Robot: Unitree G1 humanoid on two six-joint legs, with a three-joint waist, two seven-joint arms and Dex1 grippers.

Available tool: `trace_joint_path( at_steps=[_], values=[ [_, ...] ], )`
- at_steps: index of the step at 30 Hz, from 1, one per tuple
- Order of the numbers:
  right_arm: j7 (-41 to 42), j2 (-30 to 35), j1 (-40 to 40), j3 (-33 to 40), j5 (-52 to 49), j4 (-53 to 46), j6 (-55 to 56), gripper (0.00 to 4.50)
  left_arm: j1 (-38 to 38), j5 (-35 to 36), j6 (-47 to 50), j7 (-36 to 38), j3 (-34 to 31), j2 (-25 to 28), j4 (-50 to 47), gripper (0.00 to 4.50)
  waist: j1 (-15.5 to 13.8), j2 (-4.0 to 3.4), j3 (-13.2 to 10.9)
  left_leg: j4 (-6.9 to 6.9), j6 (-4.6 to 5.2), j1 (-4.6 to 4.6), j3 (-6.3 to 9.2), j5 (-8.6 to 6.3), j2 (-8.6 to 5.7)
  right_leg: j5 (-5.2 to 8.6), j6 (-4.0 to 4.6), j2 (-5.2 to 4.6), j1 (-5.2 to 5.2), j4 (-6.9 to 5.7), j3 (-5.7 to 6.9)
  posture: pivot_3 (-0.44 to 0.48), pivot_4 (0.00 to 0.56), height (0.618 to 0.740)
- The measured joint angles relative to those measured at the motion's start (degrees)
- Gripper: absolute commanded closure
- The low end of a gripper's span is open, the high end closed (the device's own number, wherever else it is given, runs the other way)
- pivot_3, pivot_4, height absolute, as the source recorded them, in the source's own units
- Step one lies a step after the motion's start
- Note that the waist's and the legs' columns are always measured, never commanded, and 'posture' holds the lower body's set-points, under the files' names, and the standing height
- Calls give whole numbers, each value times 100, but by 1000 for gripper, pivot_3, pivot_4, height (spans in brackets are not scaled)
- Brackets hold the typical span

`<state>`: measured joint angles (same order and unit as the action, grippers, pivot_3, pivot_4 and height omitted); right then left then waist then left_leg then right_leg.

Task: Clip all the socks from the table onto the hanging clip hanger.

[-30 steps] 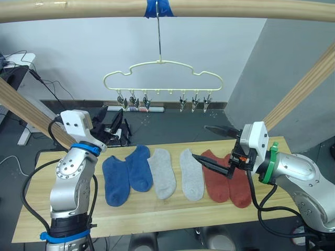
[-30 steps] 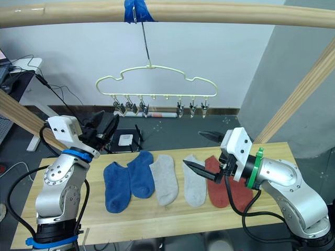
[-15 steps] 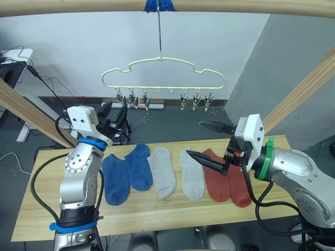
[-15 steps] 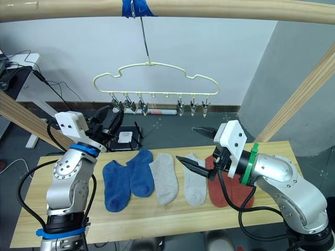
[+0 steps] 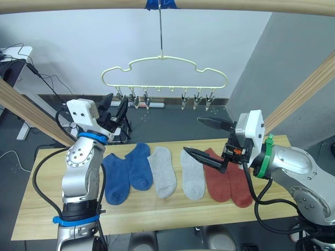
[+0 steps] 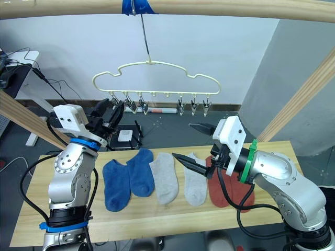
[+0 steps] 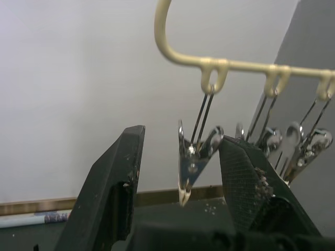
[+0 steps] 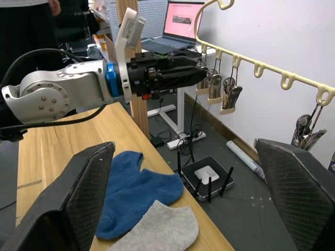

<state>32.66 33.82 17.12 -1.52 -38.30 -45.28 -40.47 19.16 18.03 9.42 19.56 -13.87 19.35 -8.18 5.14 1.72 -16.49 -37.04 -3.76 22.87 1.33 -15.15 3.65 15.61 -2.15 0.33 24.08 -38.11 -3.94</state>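
Left gripper (image 7: 180,172) raised at clip hanger's (image 5: 163,67) left end, fingers apart around outermost clip (image 7: 194,159). Hanger long axis runs left-right above table's (image 5: 42,201) far edge, clips hanging down. Six socks (image 5: 162,171) in row mid-table, toes toward near edge: blue, grey, red. Right gripper (image 5: 205,140) wide open above red pair, empty.

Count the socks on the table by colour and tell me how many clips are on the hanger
Blue socks: 2
Light grey socks: 2
Rust red socks: 2
Total socks on the table: 6
Metal clips on the clip hanger: 6, none holding a sock
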Motion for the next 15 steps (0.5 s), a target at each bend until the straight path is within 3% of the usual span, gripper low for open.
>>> trace_joint_path(
  at_steps=[14, 15],
  values=[
    [-2, 0, -4, -35, 0, 11, 14, 0, 84, 9, 66, -27, 0, -12, -5, 2081, 0, 0, 0, 0, 0, 0, 0, 0, 0, 0, 0, 0, 0, 0, 1, -204, 310, 740],
    [-5, -2, 6, -36, 0, 13, 14, 0, 84, 9, 72, -27, 0, -17, -5, 2440, 0, 0, 0, 0, 0, 0, 0, 0, 0, 0, 0, 0, 0, 0, 1, -204, 310, 740]
  ],
)
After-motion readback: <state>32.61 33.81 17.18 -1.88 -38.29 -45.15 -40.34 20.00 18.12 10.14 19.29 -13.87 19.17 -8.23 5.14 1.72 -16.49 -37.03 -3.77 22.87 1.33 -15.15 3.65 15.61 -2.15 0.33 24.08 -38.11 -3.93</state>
